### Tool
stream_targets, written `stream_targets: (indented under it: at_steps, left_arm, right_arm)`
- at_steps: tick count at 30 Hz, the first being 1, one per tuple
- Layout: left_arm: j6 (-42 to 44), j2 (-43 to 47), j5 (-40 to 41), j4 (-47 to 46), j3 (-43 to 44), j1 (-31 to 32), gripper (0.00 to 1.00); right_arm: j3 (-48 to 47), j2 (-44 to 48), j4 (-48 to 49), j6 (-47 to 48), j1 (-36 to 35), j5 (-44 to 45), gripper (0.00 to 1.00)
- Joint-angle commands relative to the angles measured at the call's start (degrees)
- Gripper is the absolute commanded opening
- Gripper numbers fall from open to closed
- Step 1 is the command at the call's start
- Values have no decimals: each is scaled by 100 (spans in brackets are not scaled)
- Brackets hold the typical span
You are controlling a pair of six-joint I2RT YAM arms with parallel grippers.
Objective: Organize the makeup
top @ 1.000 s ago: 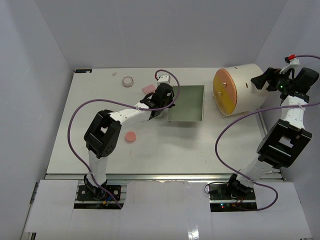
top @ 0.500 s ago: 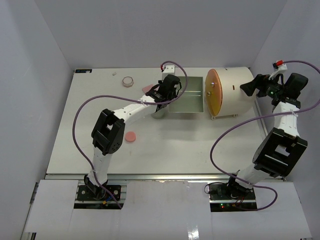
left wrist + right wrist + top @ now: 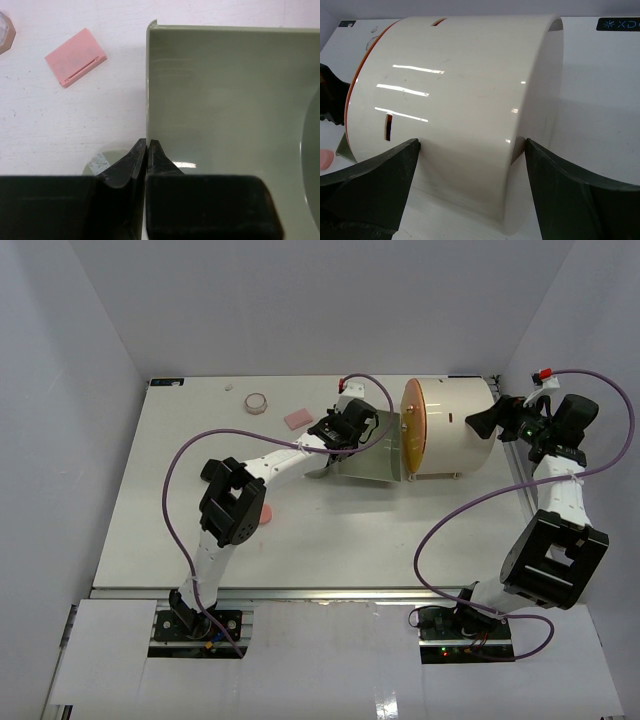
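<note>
My left gripper (image 3: 338,445) is shut on the left wall of a green tray (image 3: 375,455), seen close in the left wrist view (image 3: 225,100). A grey-green compact (image 3: 100,161) lies just left of the fingers. A pink rectangular pad (image 3: 299,418) (image 3: 75,57) and a small round jar (image 3: 257,400) lie left of the tray. A pink disc (image 3: 266,512) is half hidden by the left arm. My right gripper (image 3: 480,423) (image 3: 472,145) is open, its jaws straddling the back end of the cream drum case (image 3: 460,75).
The cream case (image 3: 445,430) lies on its side, its orange front (image 3: 412,432) against the tray's right edge. A tiny pale item (image 3: 229,387) sits near the table's back left. Grey walls close in the table on three sides.
The right gripper and the cream case have moved left until the orange front meets the tray. The left gripper has stayed on the tray's left wall, and the tray has shifted.
</note>
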State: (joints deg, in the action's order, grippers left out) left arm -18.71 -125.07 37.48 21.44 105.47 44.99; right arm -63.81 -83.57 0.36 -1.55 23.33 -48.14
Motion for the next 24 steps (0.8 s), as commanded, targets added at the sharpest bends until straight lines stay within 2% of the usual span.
stream_targets:
  at_steps: [1,7,19,24]
  left_arm:
    - [-92,39,-1,143,624,-69,9]
    - [-160,-282,-267,397,1212,-90,9]
    - [-517,-436,-662,546,1166,-389,9]
    - [-529,-635,-799,597,1431,-430,8]
  right_arm:
    - [332,-48,-505,-251,-195,-122,90]
    - [408,11,-476,-294,-294,-100,90]
    - [484,-13,-405,-329,-429,9,90]
    - [493,-27,-388,-346,-452,48,90]
